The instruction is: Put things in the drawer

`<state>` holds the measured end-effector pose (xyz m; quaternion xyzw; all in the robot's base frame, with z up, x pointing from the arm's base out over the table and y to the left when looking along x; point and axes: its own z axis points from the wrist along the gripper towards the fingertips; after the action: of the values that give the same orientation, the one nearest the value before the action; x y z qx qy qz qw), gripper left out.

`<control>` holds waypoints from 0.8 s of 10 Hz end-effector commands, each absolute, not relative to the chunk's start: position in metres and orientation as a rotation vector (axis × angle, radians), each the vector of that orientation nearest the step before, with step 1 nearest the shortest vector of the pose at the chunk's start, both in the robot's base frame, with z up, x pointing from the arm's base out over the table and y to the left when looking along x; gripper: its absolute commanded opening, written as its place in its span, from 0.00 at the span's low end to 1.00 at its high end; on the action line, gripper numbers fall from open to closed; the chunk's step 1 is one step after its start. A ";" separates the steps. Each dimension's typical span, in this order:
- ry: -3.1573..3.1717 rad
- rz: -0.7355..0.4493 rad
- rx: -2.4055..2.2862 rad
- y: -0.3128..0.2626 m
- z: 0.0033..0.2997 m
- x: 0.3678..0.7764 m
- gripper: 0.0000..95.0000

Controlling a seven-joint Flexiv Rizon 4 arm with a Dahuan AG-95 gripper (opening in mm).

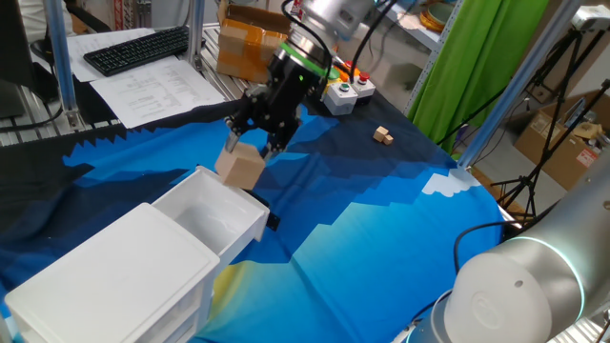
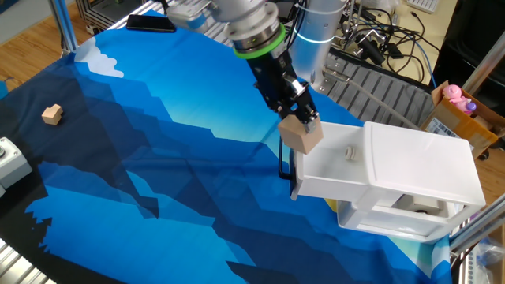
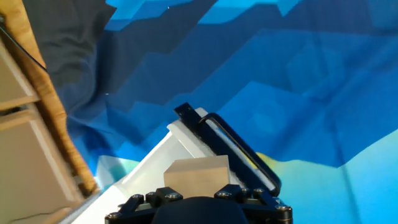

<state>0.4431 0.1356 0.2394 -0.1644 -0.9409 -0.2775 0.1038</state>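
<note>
The gripper (image 1: pixel 250 145) pinches a cube (image 1: pixel 240 168) just above the open drawer's (image 1: pixel 250 212) front edge. Next I'd carry it further over the drawer, then let go.

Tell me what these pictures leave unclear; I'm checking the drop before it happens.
- Hand view: the gripper body covers the block's lower part, so the jaws' contact is hidden.
- One fixed view: the block hides the drawer's far rim, so their gap is unclear.
- The other fixed view: the small object in the drawer is too small to identify.
</note>
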 end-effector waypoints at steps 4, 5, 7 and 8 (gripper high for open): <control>-2.788 -0.830 -0.491 0.135 0.245 0.458 0.00; -2.792 -0.817 -0.493 0.134 0.248 0.463 0.00; -2.803 -0.796 -0.490 0.134 0.248 0.463 0.00; -2.810 -0.781 -0.487 0.134 0.248 0.463 0.00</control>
<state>0.4622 0.1342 0.2480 -0.1643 -0.9463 -0.2633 0.0911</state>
